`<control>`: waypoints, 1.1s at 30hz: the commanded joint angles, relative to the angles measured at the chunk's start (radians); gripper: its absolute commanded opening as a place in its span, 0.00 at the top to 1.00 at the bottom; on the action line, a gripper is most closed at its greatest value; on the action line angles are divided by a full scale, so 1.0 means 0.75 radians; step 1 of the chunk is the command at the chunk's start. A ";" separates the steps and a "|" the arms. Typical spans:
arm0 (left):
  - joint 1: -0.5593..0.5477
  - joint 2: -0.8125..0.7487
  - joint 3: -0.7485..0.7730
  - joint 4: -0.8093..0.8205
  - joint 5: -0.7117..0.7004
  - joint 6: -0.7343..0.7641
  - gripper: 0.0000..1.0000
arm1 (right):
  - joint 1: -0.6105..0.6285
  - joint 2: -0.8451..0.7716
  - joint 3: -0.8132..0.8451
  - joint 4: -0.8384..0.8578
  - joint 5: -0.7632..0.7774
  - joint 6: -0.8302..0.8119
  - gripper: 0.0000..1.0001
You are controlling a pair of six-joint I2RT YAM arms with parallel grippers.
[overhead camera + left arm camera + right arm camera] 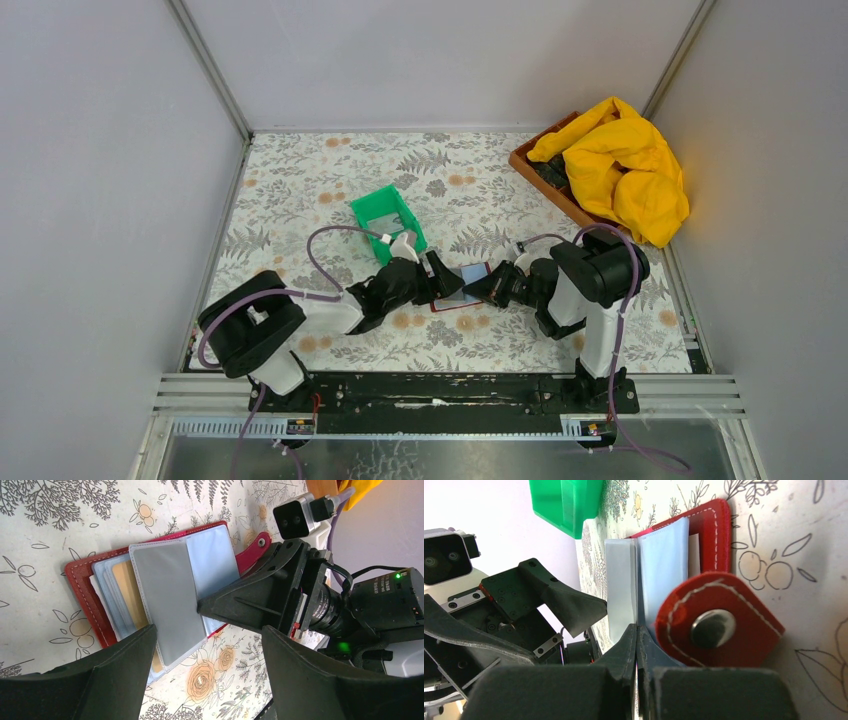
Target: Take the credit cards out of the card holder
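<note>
Overhead, on the table (300, 180): holder (458, 304), red, lying open at mid-table between the two arms. Left gripper (438, 282) over its left side, right gripper (478, 287) at its right. Green bin (388, 215) just behind the left gripper. Wooden tray (535, 165) in the far right corner, with a yellow cloth (625, 165) heaped over it. From the left wrist: holder (80, 580) spread flat, its sleeves (215, 555) fanned out. Grey card (167, 597) in the top sleeve, gold card (125, 587) in one beneath. Left gripper (207, 632) hovers above with jaws wide apart, holding nothing. Right gripper (202, 607), jaws together, has its tip against the free edge of the grey card's sleeve. From the right wrist: right gripper (636, 630) closed tight, tip at the foot of two sleeves (664, 565) that stand up from the holder (714, 535). Whether a sleeve is nipped between the jaws cannot be told. Red tab (744, 630) with its metal stud (712, 628) lies just beside the tip, the bin (566, 502) beyond and the left gripper (596, 611) opposite.
</note>
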 commanded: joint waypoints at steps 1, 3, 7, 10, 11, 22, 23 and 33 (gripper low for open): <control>-0.060 -0.031 0.105 0.203 0.121 -0.032 0.18 | 0.037 0.039 0.008 0.013 -0.100 -0.010 1.00; -0.061 -0.028 0.114 0.204 0.122 -0.029 0.18 | 0.036 0.040 0.008 0.013 -0.102 -0.010 1.00; -0.064 -0.016 0.136 0.204 0.137 -0.028 0.18 | 0.037 0.039 0.003 0.015 -0.101 -0.012 1.00; -0.070 -0.013 0.154 0.204 0.144 -0.027 0.18 | 0.036 0.045 0.003 0.017 -0.100 -0.010 1.00; -0.072 -0.013 0.157 0.204 0.146 -0.027 0.18 | 0.037 0.045 0.003 0.020 -0.101 -0.010 1.00; -0.097 0.038 0.196 0.227 0.177 -0.042 0.18 | 0.037 0.070 0.006 0.050 -0.105 0.009 1.00; -0.097 0.050 0.195 0.236 0.182 -0.047 0.18 | 0.037 0.071 0.002 0.056 -0.104 0.009 1.00; -0.098 0.144 0.177 0.321 0.216 -0.079 0.18 | 0.031 0.036 -0.027 0.052 -0.095 0.002 1.00</control>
